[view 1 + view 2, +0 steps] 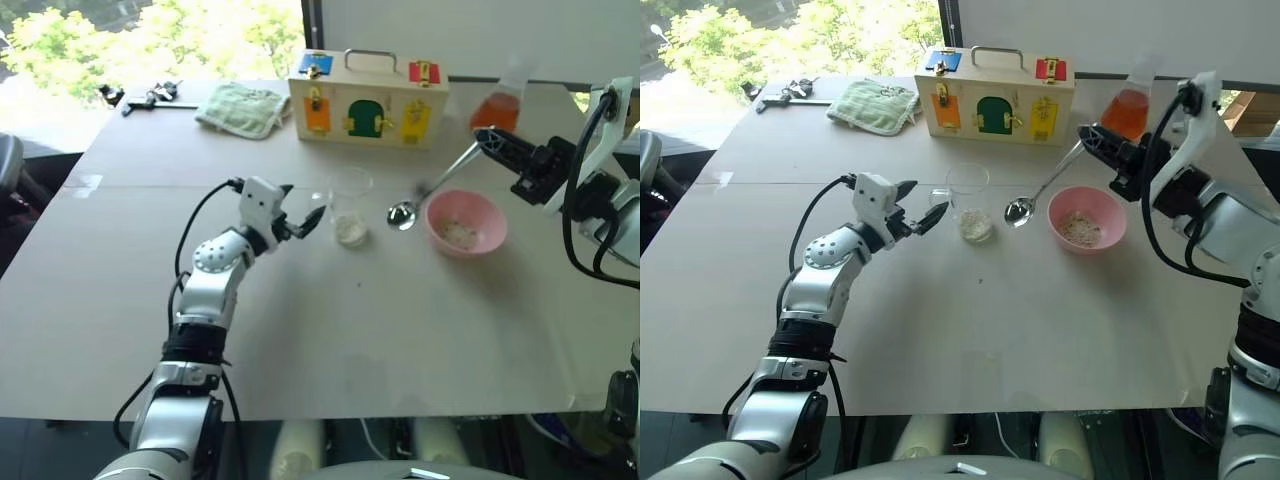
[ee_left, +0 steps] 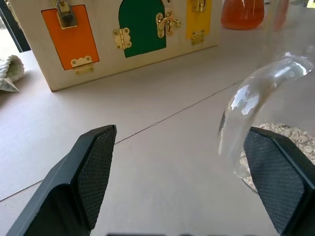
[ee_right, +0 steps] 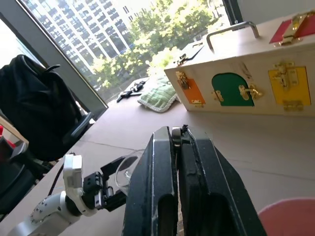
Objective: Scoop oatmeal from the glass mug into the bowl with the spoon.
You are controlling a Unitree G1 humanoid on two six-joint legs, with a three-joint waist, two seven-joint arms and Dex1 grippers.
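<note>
Silver spoon (image 1: pixel 432 187) is hanging in the air between glass mug (image 1: pixel 350 205) and pink bowl (image 1: pixel 466 222), long axis slanting, scoop end pointing down-left toward the mug, handle rising to the right gripper (image 1: pixel 488 139), which is clamping it shut. Handle tip is hiding inside those fingers. Left gripper (image 1: pixel 301 222) is sitting wide open just beside the mug's handle, not touching. Oatmeal (image 1: pixel 351 233) is lying in the mug bottom, some in the bowl too. Mug walls are hard to make out. No readable writing.
</note>
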